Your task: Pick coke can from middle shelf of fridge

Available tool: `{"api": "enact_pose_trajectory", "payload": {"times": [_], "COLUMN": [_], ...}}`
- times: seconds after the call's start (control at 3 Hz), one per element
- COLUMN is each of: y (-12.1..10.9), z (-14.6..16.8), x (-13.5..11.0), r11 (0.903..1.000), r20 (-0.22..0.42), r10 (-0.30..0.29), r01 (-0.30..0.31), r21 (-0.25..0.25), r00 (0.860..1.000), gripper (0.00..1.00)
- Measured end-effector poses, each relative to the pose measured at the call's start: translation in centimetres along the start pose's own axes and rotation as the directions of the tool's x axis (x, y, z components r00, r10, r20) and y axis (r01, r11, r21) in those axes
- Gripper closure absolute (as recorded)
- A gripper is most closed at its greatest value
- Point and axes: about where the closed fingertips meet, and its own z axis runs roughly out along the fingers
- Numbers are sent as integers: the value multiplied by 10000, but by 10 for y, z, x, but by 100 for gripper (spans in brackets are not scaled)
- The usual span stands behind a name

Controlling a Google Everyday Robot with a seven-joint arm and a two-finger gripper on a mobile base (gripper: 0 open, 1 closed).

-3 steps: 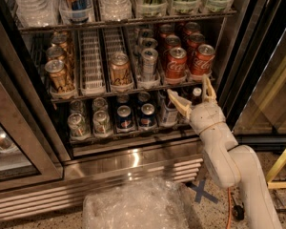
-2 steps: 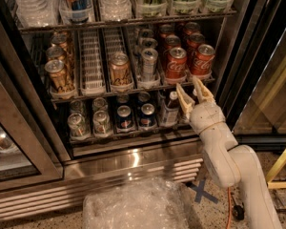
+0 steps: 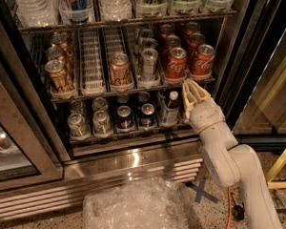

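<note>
Camera view: my gripper (image 3: 193, 90) sits at the right end of the middle shelf (image 3: 133, 88), tips pointing up just under its front edge. The fingers are closed with nothing between them. The coke can (image 3: 202, 59) stands upright at the shelf's front right corner, just above the gripper, not touched. A second coke can (image 3: 175, 63) is beside it on the left, with more red cans behind both. A silver can (image 3: 148, 64) and gold-tan cans (image 3: 119, 69) fill the lanes toward the left edge. Below, blue cans (image 3: 125, 117) and a small bottle (image 3: 170, 106). The fridge (image 3: 133, 162) door is open, with its steel base below. Crumpled plastic wrap (image 3: 133, 206) lies on the floor.
</note>
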Motion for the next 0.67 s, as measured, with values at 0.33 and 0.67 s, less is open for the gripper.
{"api": "enact_pose_trajectory", "payload": {"times": [0.33,0.67], "y": [10,12], "z": [10,3], "x": [4,4], "r11": [9992,9970], "r20": [-158,-109], "r10": [333,674], "r01": [-336,-678], "r21": [-229,-363], "r00": [9993,9977], "gripper": [100,82]}}
